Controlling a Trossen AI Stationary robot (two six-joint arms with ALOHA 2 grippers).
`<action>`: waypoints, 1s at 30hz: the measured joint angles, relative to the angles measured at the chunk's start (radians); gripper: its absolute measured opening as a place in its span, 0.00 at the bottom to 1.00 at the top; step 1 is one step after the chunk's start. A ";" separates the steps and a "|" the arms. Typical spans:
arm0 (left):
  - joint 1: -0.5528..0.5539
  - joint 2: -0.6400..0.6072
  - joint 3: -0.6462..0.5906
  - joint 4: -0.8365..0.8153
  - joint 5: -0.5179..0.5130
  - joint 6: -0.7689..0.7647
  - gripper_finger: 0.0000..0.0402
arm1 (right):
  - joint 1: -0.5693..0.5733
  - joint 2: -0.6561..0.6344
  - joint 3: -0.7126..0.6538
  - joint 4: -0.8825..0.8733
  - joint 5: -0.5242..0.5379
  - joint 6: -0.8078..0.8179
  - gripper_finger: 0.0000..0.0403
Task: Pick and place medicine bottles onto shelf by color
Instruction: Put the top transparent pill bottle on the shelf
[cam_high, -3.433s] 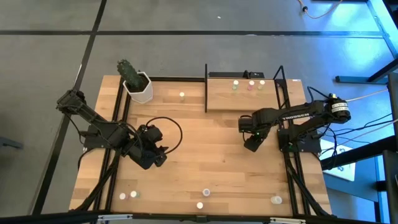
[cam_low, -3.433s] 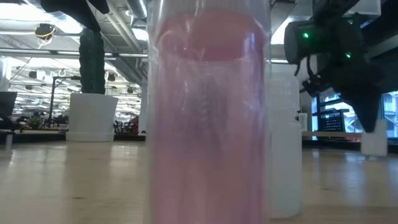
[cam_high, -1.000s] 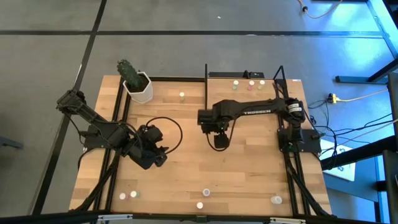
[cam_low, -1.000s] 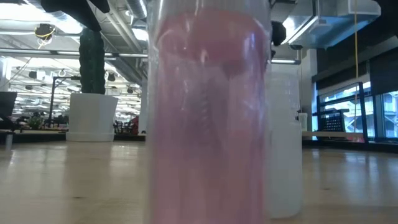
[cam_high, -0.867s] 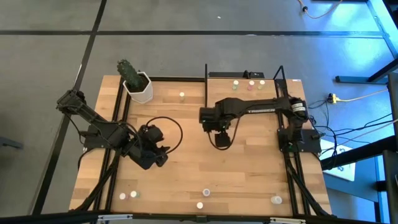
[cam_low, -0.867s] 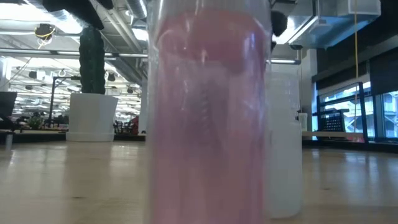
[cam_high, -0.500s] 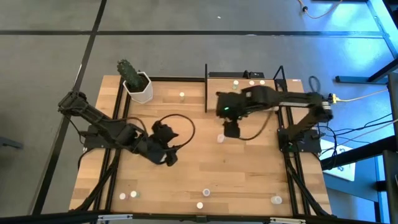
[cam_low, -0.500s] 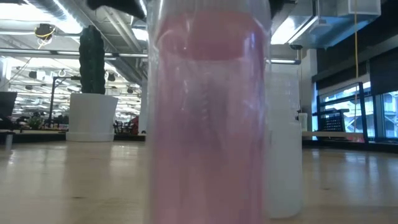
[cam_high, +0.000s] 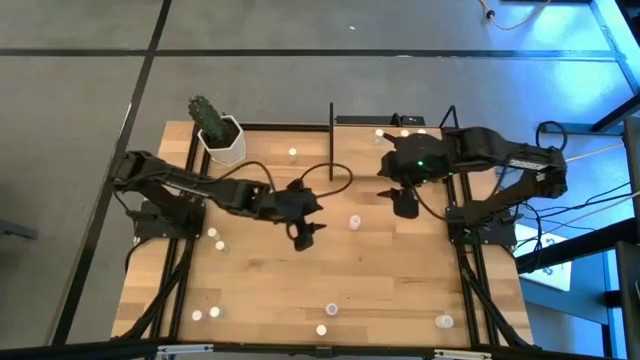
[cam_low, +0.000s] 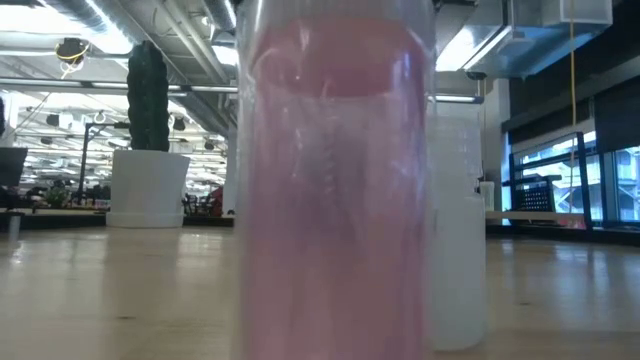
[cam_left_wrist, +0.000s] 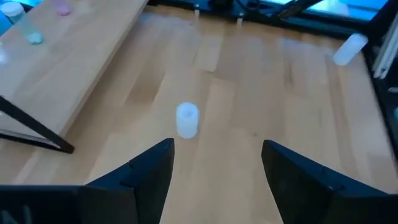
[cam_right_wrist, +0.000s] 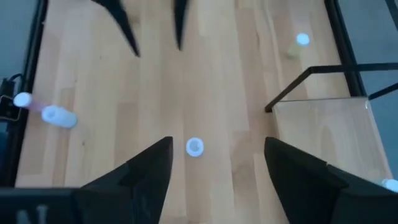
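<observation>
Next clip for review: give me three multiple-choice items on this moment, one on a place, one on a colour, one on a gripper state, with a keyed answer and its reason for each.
1. Where is the white-capped bottle?
A. on the shelf
B. on the table between the two grippers
C. in the plant pot

2. What colour is the plant pot?
A. white
B. black
C. red

3. How does the left gripper stand?
A. shut on a bottle
B. shut, empty
C. open

Key: 1 B, it stands on bare wood between the left gripper and the right gripper. 2 A, the pot at the table's corner is white. 3 C, the left wrist view shows its fingers apart, holding nothing.
</observation>
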 joint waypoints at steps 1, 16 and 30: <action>0.009 0.015 0.000 0.014 0.007 0.013 0.59 | 0.003 -0.002 0.000 -0.003 0.000 -0.005 0.63; 0.013 0.087 0.000 0.052 0.010 0.017 0.59 | 0.022 0.016 -0.272 0.090 -0.047 -0.171 0.63; 0.009 0.087 0.000 0.040 0.007 -0.034 0.59 | 0.016 0.019 -0.715 0.691 -0.135 -0.233 0.63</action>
